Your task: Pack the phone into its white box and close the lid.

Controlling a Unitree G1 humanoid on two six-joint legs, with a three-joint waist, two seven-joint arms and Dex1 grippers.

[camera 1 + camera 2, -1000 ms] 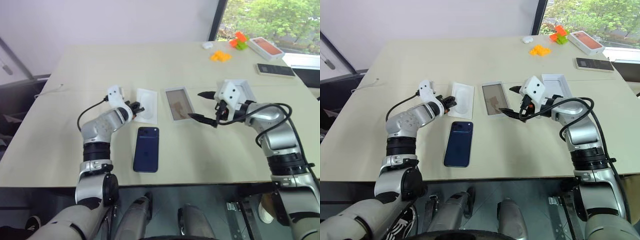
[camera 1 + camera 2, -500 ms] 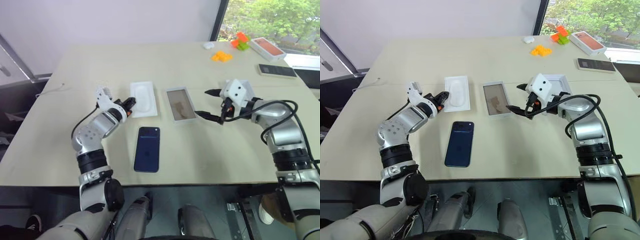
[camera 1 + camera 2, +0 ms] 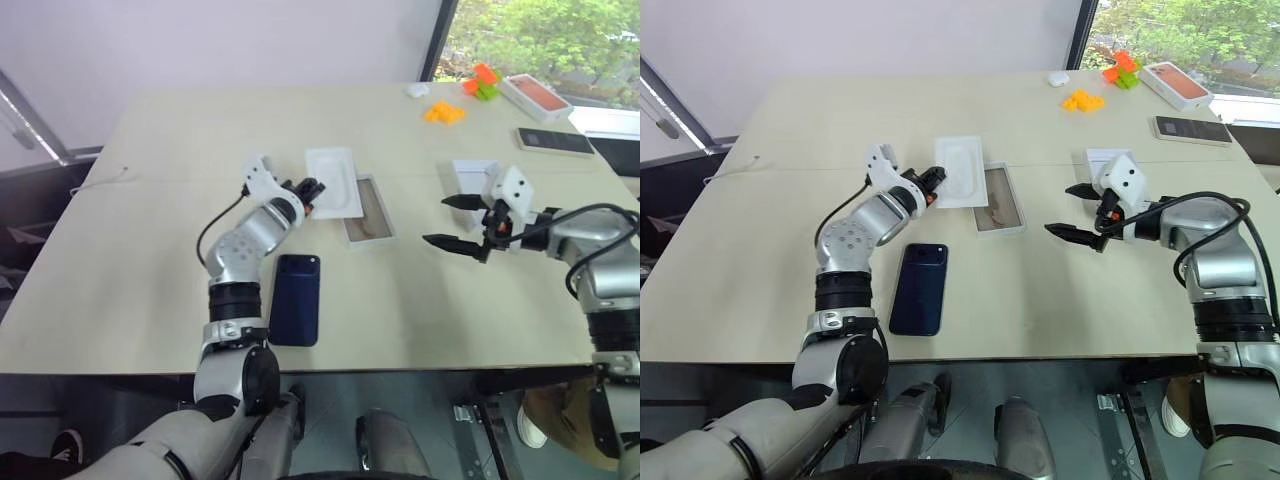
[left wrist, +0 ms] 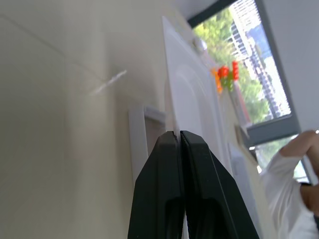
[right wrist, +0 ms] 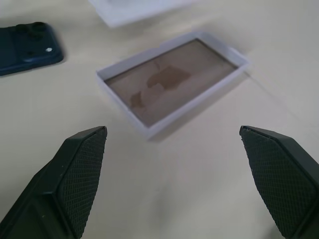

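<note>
The dark blue phone [image 3: 295, 298] lies flat on the table, camera bump at its far end. Beyond it sits the white box [image 3: 371, 212], open, its brownish floor showing [image 5: 172, 87]. My left gripper [image 3: 311, 189] is shut on the edge of a white oval-hollowed insert [image 3: 333, 180], held tilted over the box's far left corner. The wrist view shows the black fingers [image 4: 167, 164] pinching that insert [image 4: 192, 99]. My right gripper [image 3: 455, 222] stands open to the right of the box, holding nothing. The lid [image 3: 472, 177] lies behind it, partly hidden.
At the far right of the table are an orange-topped box [image 3: 533, 95], a black slab [image 3: 551, 140], orange and green toy pieces [image 3: 443, 112] and a small white object [image 3: 415, 90]. A thin cable [image 3: 100, 181] lies near the left edge.
My left gripper has carried the white insert to the right, from beside the box to over its far left corner. The right gripper has drawn away rightward from the box, still open.
</note>
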